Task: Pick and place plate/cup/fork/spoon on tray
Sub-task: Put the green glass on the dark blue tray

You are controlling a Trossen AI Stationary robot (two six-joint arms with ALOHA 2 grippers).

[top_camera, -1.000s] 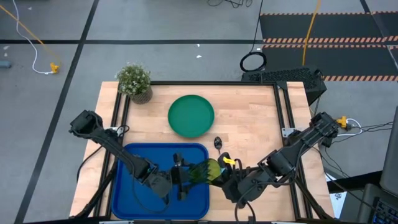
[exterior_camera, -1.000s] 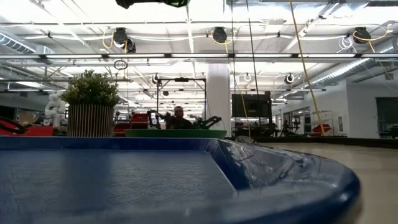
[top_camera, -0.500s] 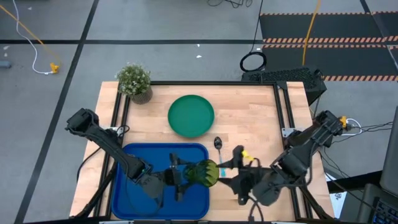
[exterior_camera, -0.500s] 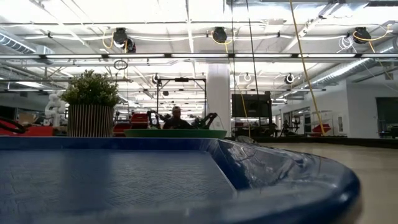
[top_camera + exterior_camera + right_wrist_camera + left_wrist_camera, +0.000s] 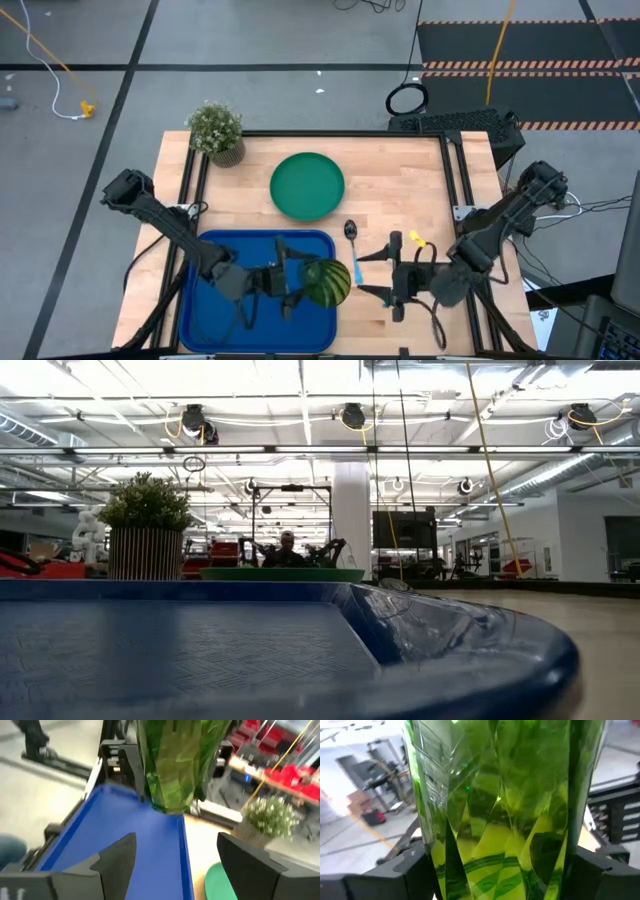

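Pale butcher-block wood makes up the table (image 5: 400, 180), framed in black rails and standing on a grey floor crossed by dark tape lines, with striped matting and a coiled cable beyond its far edge. Looking level across the top, the hall behind is bright and wide: white ceiling trusses, hanging lamps, a pale column, red equipment, and a person (image 5: 287, 550) seated far back.

At the far left corner sits a small potted plant (image 5: 217, 131). The plate (image 5: 307, 185) lies flat at the far middle of the table, untouched. The tray (image 5: 210, 320) fills the near left part of the table.

The left gripper (image 5: 290, 283) hangs over the tray's right half, clamped on the cup (image 5: 326, 282), which is held upright in the jaws near the tray's right rim. Up close from the left wrist, the cup's faceted olive-green wall fills the space between the dark fingers (image 5: 407, 870).

The right gripper (image 5: 397, 276) hovers over bare wood just right of the tray, fingers spread wide with nothing between them. The spoon (image 5: 351, 234) lies on the table between the plate and that gripper, just beyond the tray's far right corner, silver bowl toward the plate. A bit of light blue shows just left of the right gripper; I cannot tell whether it is the fork.
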